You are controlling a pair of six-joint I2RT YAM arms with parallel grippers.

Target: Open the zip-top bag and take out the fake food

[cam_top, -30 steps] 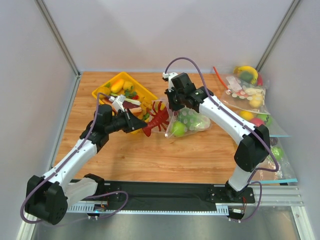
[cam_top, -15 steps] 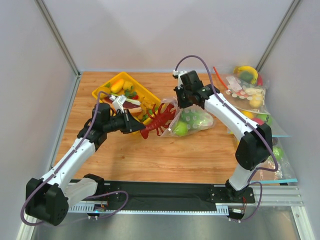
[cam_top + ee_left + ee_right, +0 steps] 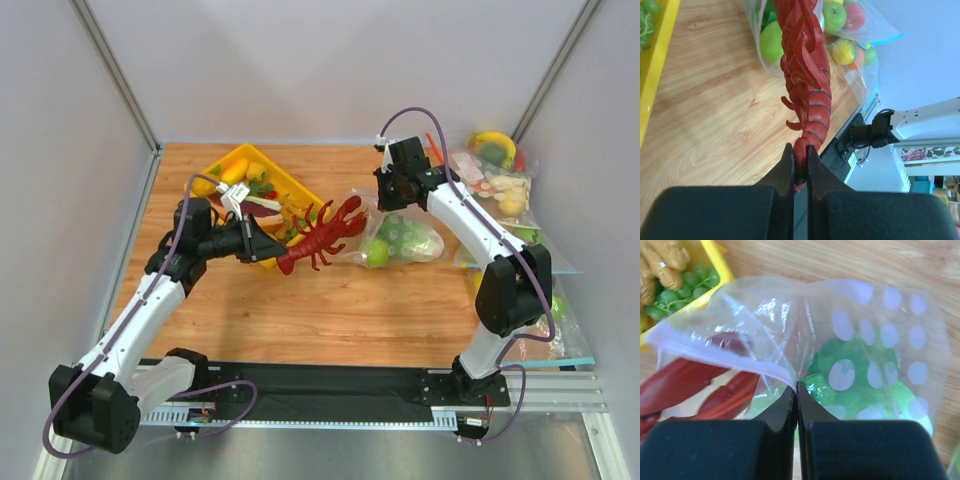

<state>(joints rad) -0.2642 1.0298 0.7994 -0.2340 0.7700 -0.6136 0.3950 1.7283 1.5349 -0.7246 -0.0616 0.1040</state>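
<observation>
While left gripper (image 3: 799, 151) pinches ridged red lobster (image 3: 807, 75) tail | right gripper (image 3: 797, 386) clamps crinkly clear zip-top bag (image 3: 867, 335)

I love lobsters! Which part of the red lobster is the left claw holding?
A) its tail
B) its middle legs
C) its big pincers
A: the left claw is shut on the tail tip of the lobster, and its pincers point the other way.

The red lobster (image 3: 805, 85) hung by its tail from the left claw (image 3: 800, 162), pincers near the clear zip-top bag (image 3: 860, 340). The right claw (image 3: 797, 390) pinched its rim, with green fruit (image 3: 377, 251) and lettuce (image 3: 405, 232) inside.
</observation>
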